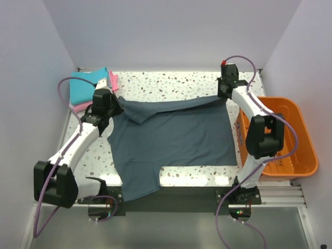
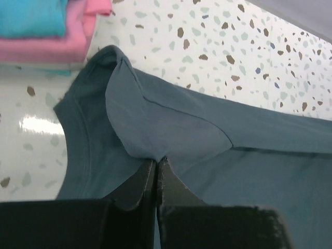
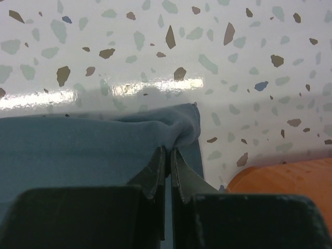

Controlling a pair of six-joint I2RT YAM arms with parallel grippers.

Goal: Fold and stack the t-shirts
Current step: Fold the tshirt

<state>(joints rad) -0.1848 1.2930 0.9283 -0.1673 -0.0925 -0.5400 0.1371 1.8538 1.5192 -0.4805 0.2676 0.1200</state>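
Observation:
The dark slate blue-grey t-shirt lies spread on the speckled table, one sleeve hanging over the near edge. My left gripper is shut on its far left sleeve, which is folded over the body. My right gripper is shut on the shirt's far right corner. The far edge of the shirt is stretched between the two grippers. The turquoise t-shirt lies folded on top of the folded pink t-shirt at the far left corner; both also show in the left wrist view, turquoise and pink.
An orange plastic bin stands on the table's right side; its rim shows in the right wrist view. White walls close the back and both sides. Bare speckled tabletop lies behind the shirt.

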